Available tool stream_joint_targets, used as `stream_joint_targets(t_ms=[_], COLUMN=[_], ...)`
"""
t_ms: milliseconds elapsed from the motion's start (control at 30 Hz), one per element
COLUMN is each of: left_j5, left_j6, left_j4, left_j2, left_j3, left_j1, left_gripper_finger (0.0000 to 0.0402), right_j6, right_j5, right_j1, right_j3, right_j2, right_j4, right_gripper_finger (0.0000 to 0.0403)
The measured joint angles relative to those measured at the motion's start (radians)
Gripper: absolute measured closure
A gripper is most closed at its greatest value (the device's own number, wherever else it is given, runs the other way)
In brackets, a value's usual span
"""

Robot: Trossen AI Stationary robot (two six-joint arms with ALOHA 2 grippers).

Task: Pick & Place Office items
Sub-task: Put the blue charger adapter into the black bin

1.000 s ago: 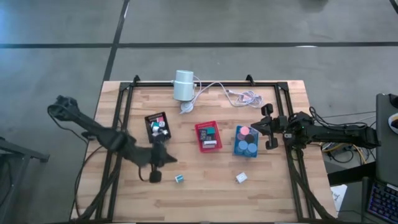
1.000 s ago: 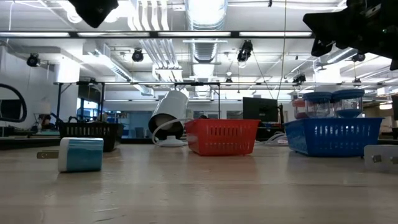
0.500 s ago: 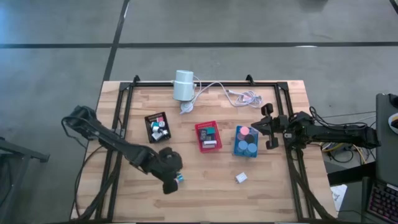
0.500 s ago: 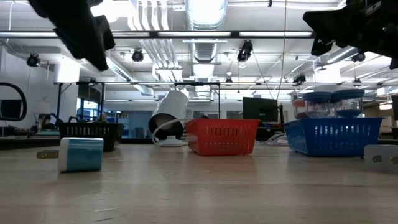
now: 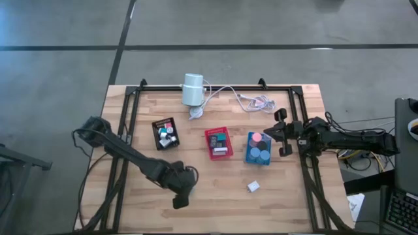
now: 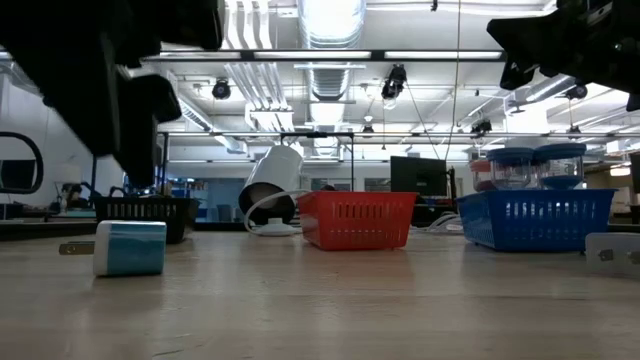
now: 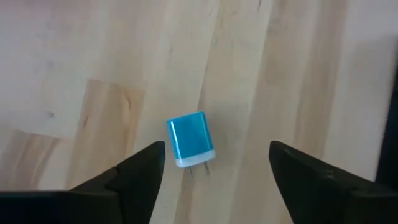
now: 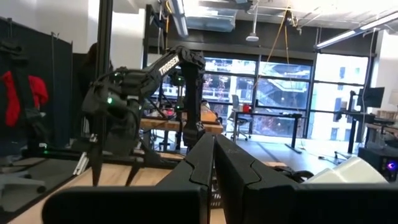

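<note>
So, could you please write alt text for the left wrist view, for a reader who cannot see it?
A small teal block with a white end lies on the light wooden table, seen from directly above. The left gripper hangs open over it, one dark finger on each side, not touching it.

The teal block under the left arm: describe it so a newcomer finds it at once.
On the wooden table, look in front of the black tray, below the left end effector. There lies the teal block, white-capped, alone on bare wood, unlike the binned pieces.
</note>
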Motion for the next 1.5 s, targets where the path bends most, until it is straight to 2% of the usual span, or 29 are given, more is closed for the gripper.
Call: stream_joint_targets(t_ms=[400,733,900,1233,1500], left_j5=[0.040,0.043,0.043,0.071,0.083], left_j6=[0.031,0.077,0.089,0.212,0.319], left_j4=[0.002,0.002,0.002,0.003,0.002], left_j2=[0.129,0.141,0.141,0.139,0.123], left_j3=[0.017,0.017,0.016,0.016,0.023], left_j1=[0.037,0.053,0.053,0.053,0.054], left_gripper_finger=[0.0105,0.0111,0.0154,0.0308,0.0312], right_j6=[0.014,0.010,0.010,0.010,0.004], right_j5=[0.002,0.002,0.002,0.002,0.001], right_j1=[0.000,0.000,0.000,0.000,0.000], right_j3=[0.000,0.000,0.000,0.000,0.000], right_j2=[0.000,0.000,0.000,0.000,0.000], right_j4=[-0.002,-0.006,-0.006,-0.009,-0.010], right_gripper_finger=[0.0392,0.0392,0.0392,0.0392,0.0392])
